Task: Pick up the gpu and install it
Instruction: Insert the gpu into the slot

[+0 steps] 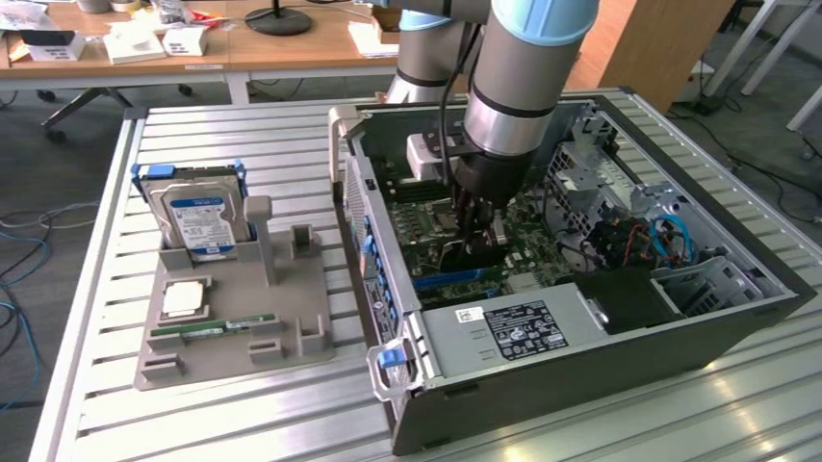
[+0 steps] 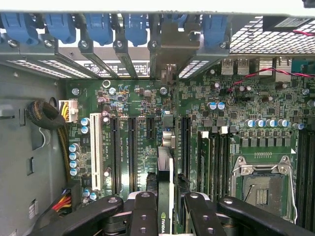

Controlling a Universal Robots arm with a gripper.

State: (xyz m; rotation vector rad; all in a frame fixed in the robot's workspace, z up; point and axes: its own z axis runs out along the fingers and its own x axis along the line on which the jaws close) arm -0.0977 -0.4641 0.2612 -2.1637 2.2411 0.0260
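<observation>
The arm reaches down from the top centre of the exterior view into an open computer case [image 1: 719, 318] that lies on its side on a slatted metal table [image 1: 192, 423] in the right half of the frame. The gripper [image 1: 478, 236] is deep inside the case, just above the green motherboard [image 1: 526, 252]. Its jaws are closed on the gpu [image 1: 465, 256], a thin dark card held on edge and pointing down at the board. In the wrist view, the gripper [image 2: 170, 209] has one black finger [image 2: 145, 214] pressed against each face of the gpu [image 2: 165, 167]. The card is seen edge-on, with a green logo near the grip. It stands in line with the long black slots [image 2: 132, 147] on the motherboard [image 2: 236, 98]; whether it has touched a slot cannot be told. A row of blue clips [image 2: 98, 24] lines the case wall beyond the slots, and a processor socket [image 2: 258, 184] sits to one side. In the lower left of the exterior view a grey holder [image 1: 231, 366] rests on the table. It carries a silver hard drive [image 1: 199, 221] with a blue and white label standing upright, and a narrow green memory stick [image 1: 212, 329] lying flat near its front edge.
</observation>
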